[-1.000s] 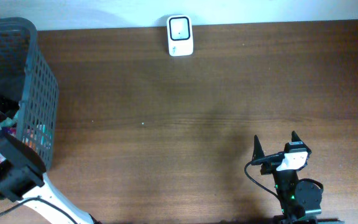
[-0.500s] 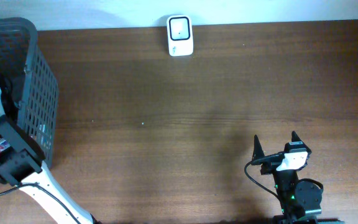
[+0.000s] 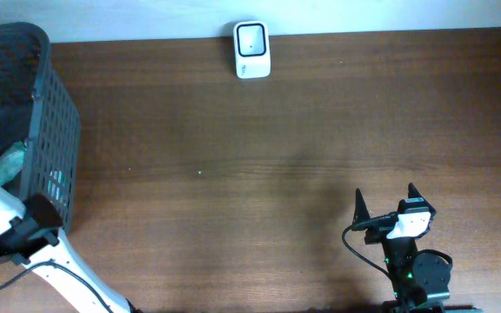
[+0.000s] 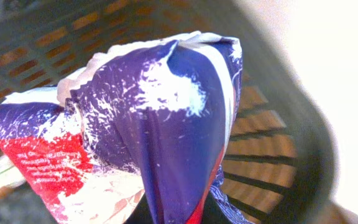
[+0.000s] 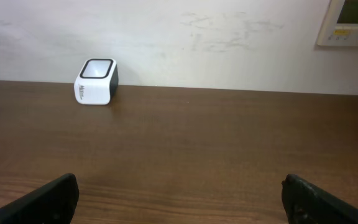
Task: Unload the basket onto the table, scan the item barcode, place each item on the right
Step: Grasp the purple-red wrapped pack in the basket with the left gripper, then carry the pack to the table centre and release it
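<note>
Packet (image 4: 160,124) in the left hand (image 4: 174,210), over the basket (image 3: 59,130)

The crinkled blue, white and red packet fills the left wrist view, its folds bunched down to where the left hand pinches it (the fingers themselves are mostly hidden), with the dark basket's lattice wall behind. The basket stands at the worktop's (image 3: 233,174) left end. The white scanner (image 3: 252,50) sits at the far edge, well apart. The right hand (image 3: 386,204) rests near the front edge, spread wide and empty.

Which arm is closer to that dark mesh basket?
Left. The left gripper holds a purple bag right over the basket; the right gripper sits open far across the table, near its front edge.
</note>
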